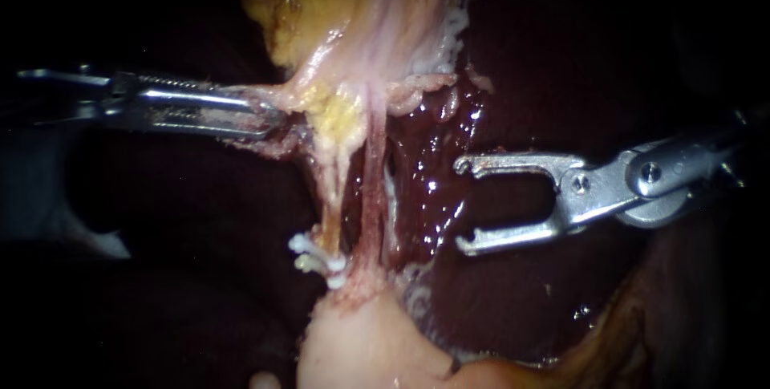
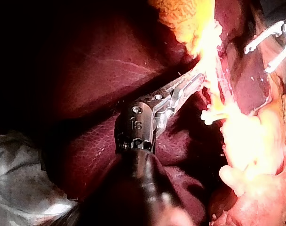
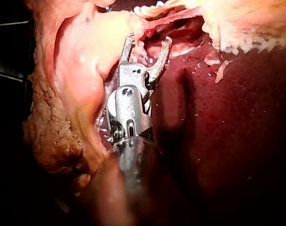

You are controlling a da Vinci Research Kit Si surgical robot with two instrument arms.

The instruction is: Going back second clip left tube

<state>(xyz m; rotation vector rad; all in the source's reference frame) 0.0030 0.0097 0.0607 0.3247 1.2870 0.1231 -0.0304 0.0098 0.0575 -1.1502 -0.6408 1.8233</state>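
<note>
The right instrument (image 1: 463, 205) stands with jaws wide apart and empty, over the liver (image 1: 433, 164), just beside the tubes. Judged step: backing off after clipping. The next move calls for a straight withdrawal, clear of tissue. The left instrument (image 1: 269, 114) is clamped on pale tissue (image 1: 321, 84). The left tube (image 1: 327, 196) is thin, yellowish and taut, with white clips (image 1: 317, 261) across its lower end.

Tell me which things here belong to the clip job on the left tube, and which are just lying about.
Job in hand:
left tube
clips on it
right instrument
left instrument, gripping tissue

Lying about:
right tube
liver
</note>
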